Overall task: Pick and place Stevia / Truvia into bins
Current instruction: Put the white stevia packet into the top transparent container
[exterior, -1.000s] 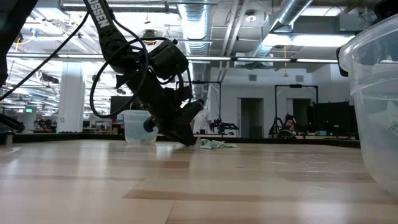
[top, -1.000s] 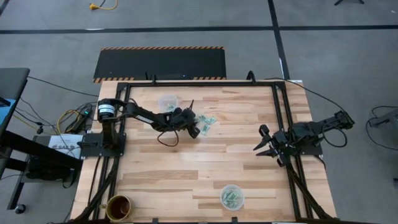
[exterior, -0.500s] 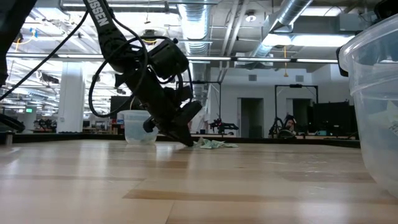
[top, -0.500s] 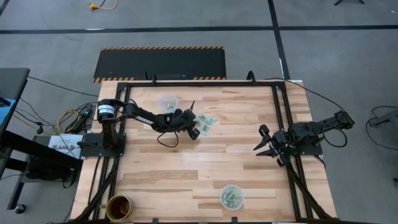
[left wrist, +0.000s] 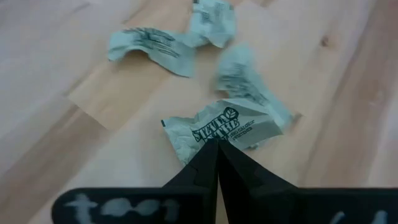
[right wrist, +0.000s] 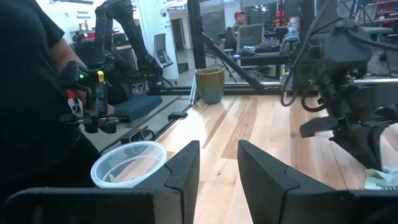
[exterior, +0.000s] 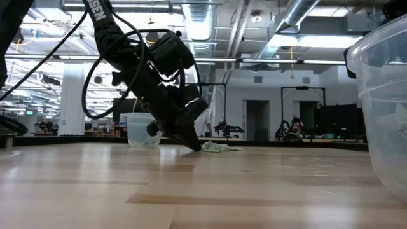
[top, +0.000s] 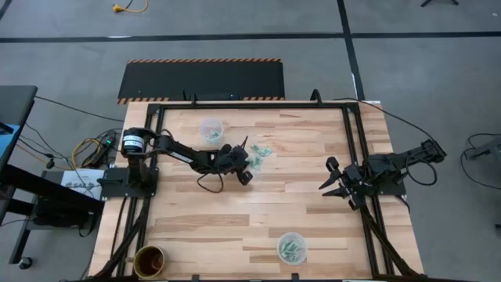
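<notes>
Several pale green Stevia packets (top: pixel 259 156) lie loose on the wood at the table's far middle; the left wrist view shows them crumpled (left wrist: pixel 152 43). My left gripper (top: pixel 244 174) is down at the near-left side of this pile, shut and empty at one packet (left wrist: pixel 235 124). One clear cup (top: pixel 210 128) stands far left of the pile. The other clear cup (top: pixel 292 247) stands near the near edge with packets inside. My right gripper (top: pixel 335 185) waits open at the table's right side. My left gripper has its two shut, empty fingertips at the printed packet's nearest edge (left wrist: pixel 214 135). The fingers slant down from the table's left (exterior: pixel 191 137). The packet lies crumpled on the wood beyond the tips, not lifted.
A brown dark-rimmed cup (top: pixel 149 261) stands at the near left corner. Black frame rails (top: pixel 360 149) run along the table's sides. Bare wood lies across the middle. The right wrist view shows a person in dark clothing (right wrist: pixel 37 93) beside the table.
My left gripper has shifted a little toward the near edge while staying low at the packet pile. The right arm has kept still.
</notes>
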`<state>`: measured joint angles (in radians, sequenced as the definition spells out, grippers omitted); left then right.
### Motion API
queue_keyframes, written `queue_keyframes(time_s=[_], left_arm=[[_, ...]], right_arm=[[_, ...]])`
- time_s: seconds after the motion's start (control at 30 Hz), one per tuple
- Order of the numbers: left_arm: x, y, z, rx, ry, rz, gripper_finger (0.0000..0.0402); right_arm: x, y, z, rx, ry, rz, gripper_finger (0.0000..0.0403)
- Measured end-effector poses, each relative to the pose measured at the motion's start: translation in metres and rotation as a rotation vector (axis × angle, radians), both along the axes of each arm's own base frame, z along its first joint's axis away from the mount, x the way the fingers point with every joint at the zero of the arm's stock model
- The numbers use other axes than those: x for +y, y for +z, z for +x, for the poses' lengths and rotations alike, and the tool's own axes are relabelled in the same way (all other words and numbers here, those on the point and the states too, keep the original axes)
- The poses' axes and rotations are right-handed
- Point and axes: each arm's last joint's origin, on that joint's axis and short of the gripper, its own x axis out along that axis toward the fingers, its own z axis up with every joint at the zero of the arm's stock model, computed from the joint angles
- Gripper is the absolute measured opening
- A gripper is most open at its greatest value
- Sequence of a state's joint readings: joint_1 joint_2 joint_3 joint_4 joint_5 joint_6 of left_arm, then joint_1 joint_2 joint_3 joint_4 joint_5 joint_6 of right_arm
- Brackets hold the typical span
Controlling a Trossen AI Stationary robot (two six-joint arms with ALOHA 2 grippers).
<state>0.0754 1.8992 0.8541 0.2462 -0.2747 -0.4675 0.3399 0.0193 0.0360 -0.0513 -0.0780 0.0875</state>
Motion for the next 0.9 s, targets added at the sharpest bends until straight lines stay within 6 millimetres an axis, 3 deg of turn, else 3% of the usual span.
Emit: queue_keyframes(time_s=[0.2, 0.53, 0.9], left_arm=[[-0.013, 0.004, 0.000, -0.014, -0.001, 0.042, 0.0000], [-0.015, 0.034, 0.001, -0.111, 0.019, 0.115, 0.0000], [-0.012, 0.032, -0.001, -0.060, -0.048, 0.146, 0.0006]], right_arm=[[0.000, 0.000, 0.000, 0.000, 0.000, 0.000, 0.0102], [0.000, 0.000, 0.000, 0.000, 0.000, 0.000, 0.0102], [0.000, 0.000, 0.000, 0.000, 0.000, 0.000, 0.0102]])
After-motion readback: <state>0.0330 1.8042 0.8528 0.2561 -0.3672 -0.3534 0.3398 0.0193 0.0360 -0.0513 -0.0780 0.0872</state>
